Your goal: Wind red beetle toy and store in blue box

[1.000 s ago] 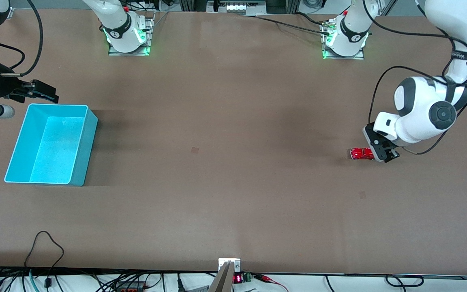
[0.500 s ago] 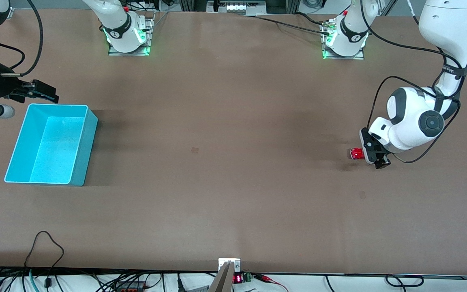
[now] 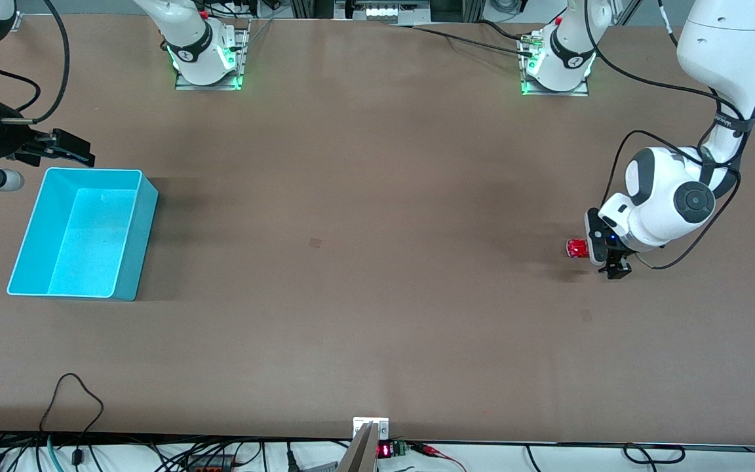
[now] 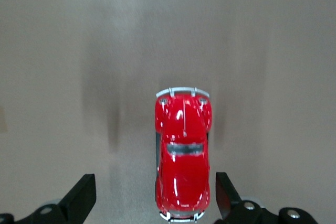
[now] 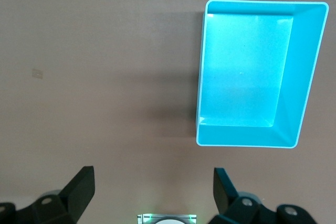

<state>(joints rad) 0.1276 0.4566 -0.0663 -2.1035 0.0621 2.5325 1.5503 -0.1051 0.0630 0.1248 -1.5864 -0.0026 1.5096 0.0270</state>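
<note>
So far nothing was stored: the red beetle toy (image 4: 183,161) sat ungrasped on the table between the spread fingers of the left gripper (image 4: 152,200), the blue box (image 3: 23,242) empty, the right gripper (image 5: 152,195) waiting, released.

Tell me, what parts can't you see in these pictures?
- Little glossy red beetle toy car: in the front view the left gripper covers most of it.
- Same car in the left wrist view: one end is nearly cut off by the picture's edge, and any winding part is out of sight.
- Right gripper: front view crops its arm.
- Light blue plastic box: nothing shows inside; its outer walls are mostly hidden.
</note>
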